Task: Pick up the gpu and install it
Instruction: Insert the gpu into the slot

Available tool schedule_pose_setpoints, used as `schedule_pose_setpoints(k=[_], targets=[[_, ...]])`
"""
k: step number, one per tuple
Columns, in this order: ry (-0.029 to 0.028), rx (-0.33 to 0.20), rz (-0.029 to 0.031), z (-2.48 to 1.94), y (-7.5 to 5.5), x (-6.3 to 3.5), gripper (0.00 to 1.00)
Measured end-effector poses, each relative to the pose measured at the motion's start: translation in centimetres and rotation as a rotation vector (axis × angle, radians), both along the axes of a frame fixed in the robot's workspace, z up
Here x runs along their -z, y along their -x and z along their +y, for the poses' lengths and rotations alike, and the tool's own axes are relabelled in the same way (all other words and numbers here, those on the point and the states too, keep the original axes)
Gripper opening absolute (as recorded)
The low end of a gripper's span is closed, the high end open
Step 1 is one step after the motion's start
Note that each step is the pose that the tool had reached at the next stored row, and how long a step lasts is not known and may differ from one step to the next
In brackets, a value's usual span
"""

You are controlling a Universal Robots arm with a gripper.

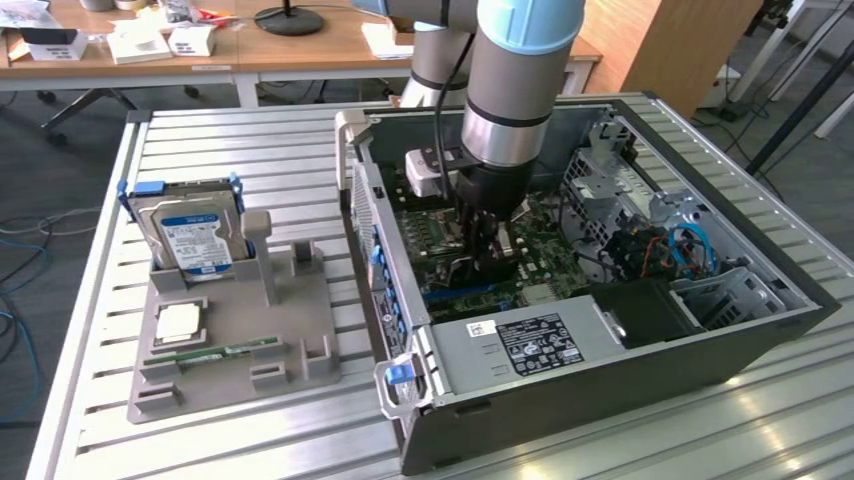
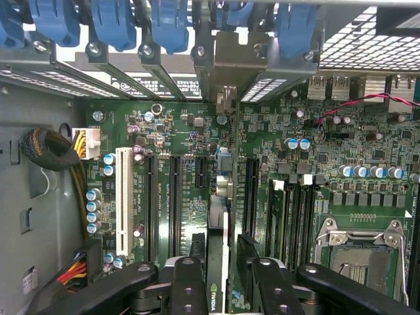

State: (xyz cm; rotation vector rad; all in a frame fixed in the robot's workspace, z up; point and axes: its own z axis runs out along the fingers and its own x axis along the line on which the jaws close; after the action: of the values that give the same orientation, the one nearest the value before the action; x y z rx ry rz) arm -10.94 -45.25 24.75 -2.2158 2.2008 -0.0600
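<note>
Slatted metal tabletop (image 1: 200, 440) carries everything, with wooden desks (image 1: 267, 50) across the back of the room. Nearest, at about 7 o'clock in the exterior view, sits a grey holder tray (image 1: 234, 345) with a thin green memory stick (image 1: 214, 352) lying along its front and a square chip (image 1: 178, 322) just behind that; a hard drive (image 1: 194, 235) with a blue-white label stands upright in the tray's rear slot, at about 9 o'clock. Beside the tray, toward 3 o'clock, an open PC case (image 1: 747, 340) lies on the table, its power supply (image 1: 527, 342) at the near edge and a tangle of blue cables (image 1: 687, 250) at about 3 o'clock. Deeper in the case lies the green motherboard (image 2: 315, 131), with an empty CPU socket (image 2: 357, 252) and a white slot (image 2: 122, 197) alongside black slots. The arm (image 1: 521, 90) comes down from 12 o'clock into the middle of the case. In the wrist view the gripper (image 2: 223, 282) has its black fingers (image 2: 187, 289) set on either side of the gpu (image 2: 218, 262), which stands on edge above the board between two black slots, running toward the rear bracket row with blue latches (image 2: 170, 26). The fingers sit close on the card's two faces; whether they pinch it or stand just clear cannot be told.
</note>
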Motion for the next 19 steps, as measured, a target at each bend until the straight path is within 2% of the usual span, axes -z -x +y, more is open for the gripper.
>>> schedule_pose_setpoints(k=[3,7,19], targets=[[0.0001,0.0,0.0,0.0,0.0,-0.34,0.33],[0.0001,0.0,0.0,0.0,0.0,-1.26,0.33],[0.0001,0.0,0.0,0.0,0.0,-5.48,0.33]])
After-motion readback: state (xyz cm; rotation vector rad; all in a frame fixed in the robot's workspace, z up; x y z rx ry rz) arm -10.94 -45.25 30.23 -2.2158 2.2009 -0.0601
